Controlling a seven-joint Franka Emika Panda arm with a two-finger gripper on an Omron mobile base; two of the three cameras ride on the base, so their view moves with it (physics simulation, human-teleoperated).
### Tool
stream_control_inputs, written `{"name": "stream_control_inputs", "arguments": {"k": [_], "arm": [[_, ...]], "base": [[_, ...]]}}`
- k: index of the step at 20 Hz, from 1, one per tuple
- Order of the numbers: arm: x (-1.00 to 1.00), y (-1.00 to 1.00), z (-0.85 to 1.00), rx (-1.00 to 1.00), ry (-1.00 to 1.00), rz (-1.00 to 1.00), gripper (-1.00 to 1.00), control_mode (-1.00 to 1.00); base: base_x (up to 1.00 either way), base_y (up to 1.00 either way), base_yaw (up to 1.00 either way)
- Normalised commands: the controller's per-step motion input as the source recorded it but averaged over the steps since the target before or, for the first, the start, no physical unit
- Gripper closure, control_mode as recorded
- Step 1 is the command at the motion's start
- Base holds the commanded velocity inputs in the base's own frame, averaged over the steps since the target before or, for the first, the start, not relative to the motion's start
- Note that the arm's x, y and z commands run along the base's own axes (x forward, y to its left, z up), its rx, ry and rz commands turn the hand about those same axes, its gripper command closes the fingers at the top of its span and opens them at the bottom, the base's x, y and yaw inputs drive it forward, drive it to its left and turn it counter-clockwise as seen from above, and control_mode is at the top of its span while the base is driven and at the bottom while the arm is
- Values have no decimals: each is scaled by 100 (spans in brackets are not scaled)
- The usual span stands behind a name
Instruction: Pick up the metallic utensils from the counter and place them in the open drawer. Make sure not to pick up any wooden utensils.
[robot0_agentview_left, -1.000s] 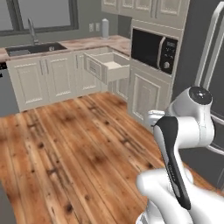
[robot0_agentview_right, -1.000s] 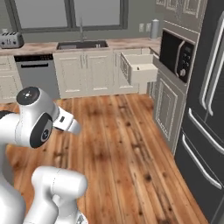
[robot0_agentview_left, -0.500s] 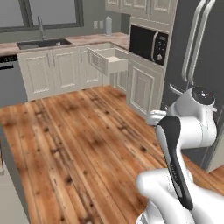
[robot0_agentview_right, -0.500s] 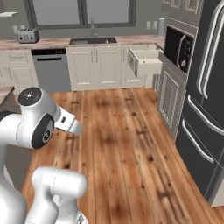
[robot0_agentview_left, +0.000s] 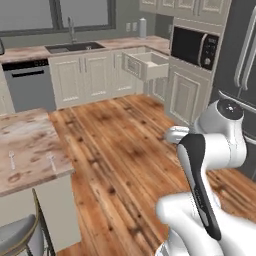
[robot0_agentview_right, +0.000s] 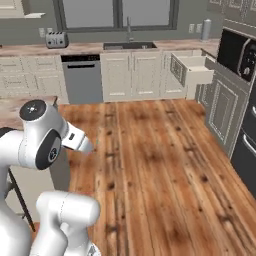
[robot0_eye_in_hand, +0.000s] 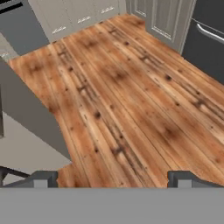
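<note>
The beige marbled counter (robot0_agentview_left: 30, 140) stands at the left in the left base view, its corner (robot0_eye_in_hand: 26, 131) at the left of the hand view. Two small slim pale utensils (robot0_agentview_left: 12, 159) (robot0_agentview_left: 50, 160) lie near its front edge, too small to tell metal from wood. The cream drawer (robot0_agentview_left: 148, 65) (robot0_agentview_right: 192, 68) stands pulled open from the far cabinets, its inside pale. My gripper (robot0_eye_in_hand: 113, 180) hangs over the wooden floor, away from both counter and drawer. It is open, fingertips (robot0_eye_in_hand: 43, 179) wide apart with nothing between them.
Wooden floor (robot0_agentview_left: 125, 135) lies between the island and the far cabinets. A sink counter with a dishwasher (robot0_agentview_right: 82, 77) runs along the back wall. A microwave (robot0_agentview_left: 195, 47) and a dark fridge (robot0_agentview_left: 242, 75) stand at the right. A stool (robot0_agentview_left: 20, 235) sits by the island.
The whole picture has shifted: the base has moved, bringing the island counter into the left of the views and sliding the drawer rightward. The gripper stays open.
</note>
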Motion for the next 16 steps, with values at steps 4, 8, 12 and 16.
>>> {"name": "stream_control_inputs", "arguments": {"k": [4,8,12,16], "arm": [[0,0,0,0,0,0,-100,100],[0,0,0,0,0,0,-100,100],[0,0,0,0,0,0,-100,100],[0,0,0,0,0,0,-100,100]], "base": [[-84,73,0],[-78,57,3],[-44,77,9],[-6,66,15]]}}
